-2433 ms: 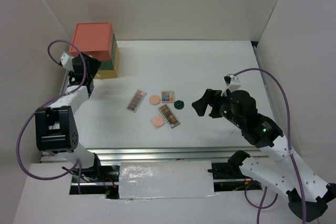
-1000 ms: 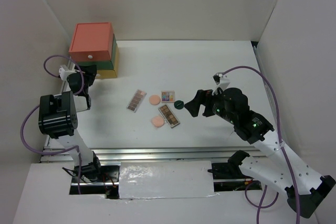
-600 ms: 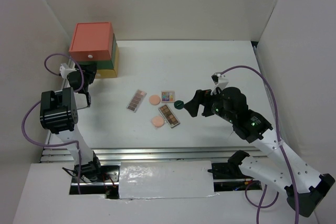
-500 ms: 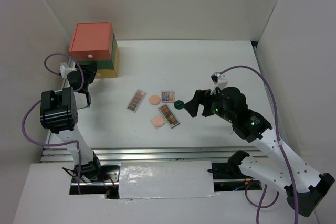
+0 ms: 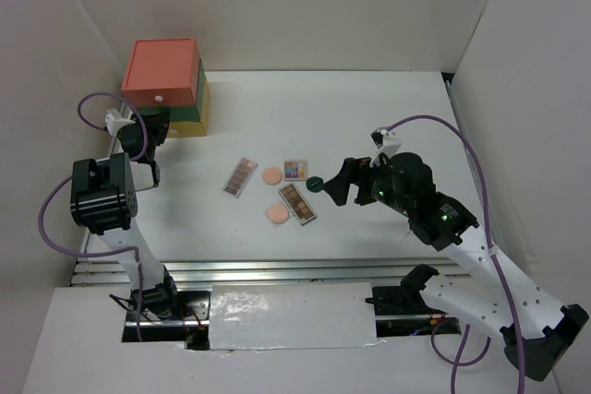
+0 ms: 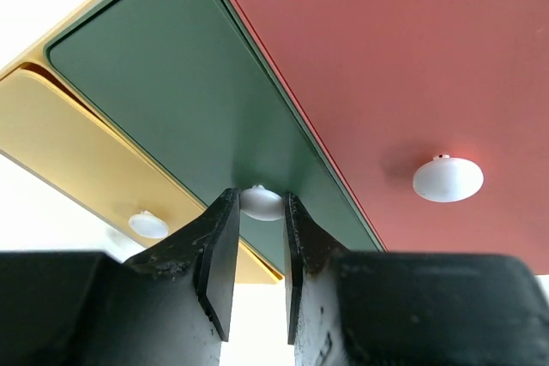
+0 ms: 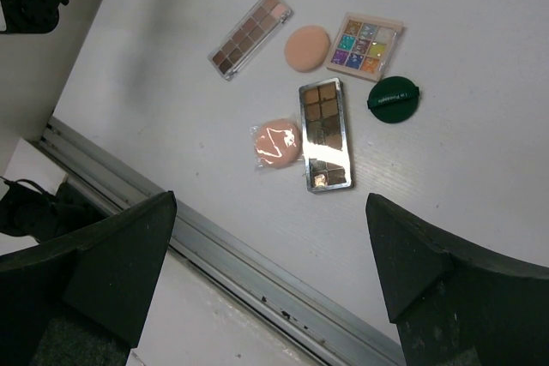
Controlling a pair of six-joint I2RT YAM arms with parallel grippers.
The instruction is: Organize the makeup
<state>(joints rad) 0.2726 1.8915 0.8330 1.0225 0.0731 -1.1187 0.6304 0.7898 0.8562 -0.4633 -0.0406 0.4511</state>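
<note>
Far-left corner of white tabletop (image 5: pixel 369 117): stacked drawer box (image 5: pixel 164 80), three tiers. Stands close to left wall (image 5: pixel 55 62). Coral drawer (image 6: pixel 412 66) on top, green drawer (image 6: pixel 171 100) in the middle, yellow drawer (image 6: pixel 77 143) at the bottom; fronts with rounded corners. One small white round knob per front: coral knob (image 6: pixel 447 179), green knob (image 6: pixel 260 201), yellow knob (image 6: pixel 147 225). Along near edge of tabletop, ribbed metal rail (image 5: pixel 277 269). Nearer still, crinkled silvery sheet (image 5: pixel 291 316) on a pale board.

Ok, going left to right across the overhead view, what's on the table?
Drawer box, long pinkish palette, upper peach puff, multicolour palette, dark green compact, right pincer. Lower puff and brown palette overlap these, so left out.
</note>
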